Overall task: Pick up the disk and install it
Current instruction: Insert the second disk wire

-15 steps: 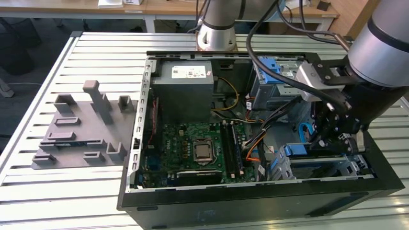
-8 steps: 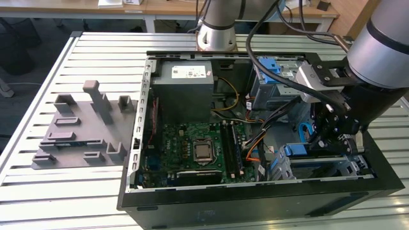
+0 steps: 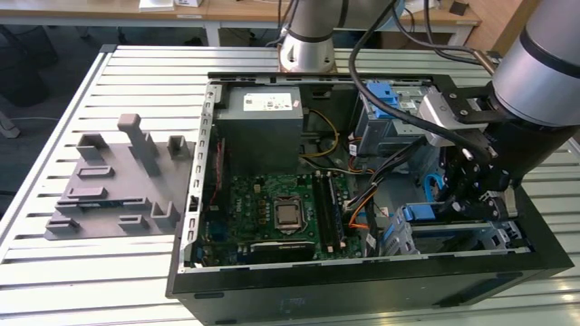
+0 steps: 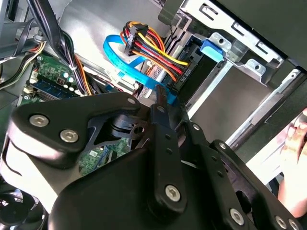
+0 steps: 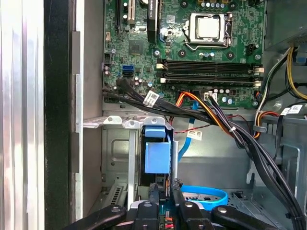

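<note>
- I have the gripper (image 3: 485, 207) down inside the open computer case (image 3: 363, 285), in the lower right of the exterior view, with the arm (image 3: 544, 75) coming in from the upper right corner.
- The gripper is partly open. Its tip sits right at the near edge of the disk (image 3: 426, 212).
- The disk stands on edge in the drive cage (image 3: 494, 238) at the case's lower right corner. In the exterior view I mainly see its blue rail, just left of the gripper.
- In the first wrist view the disk (image 5: 157, 153) shows as a dark slab with a blue plastic end, slotted between the cage's grey metal walls (image 5: 115, 148), and the gripper (image 5: 164, 188) lines up with its edge.
- In the second wrist view the gripper (image 4: 161, 98) points at the same dark slab (image 4: 211, 48) with its blue end seated in the cage.
- A light blue flat cable (image 4: 120, 57) loops near the gripper tip, and a bundle of red, yellow and black wires (image 4: 153, 45) ends in a plug beside the disk.
- The motherboard (image 3: 272, 204) fills the case's middle, with the grey power supply box (image 3: 263, 112) above it in the exterior view.
- A second cage with a blue latch (image 3: 385, 95) sits toward the upper right of the case.
- A grey moulded fixture (image 3: 113, 183) lies on the slatted metal table (image 3: 91, 285), left of the case and well apart from the gripper.
</note>
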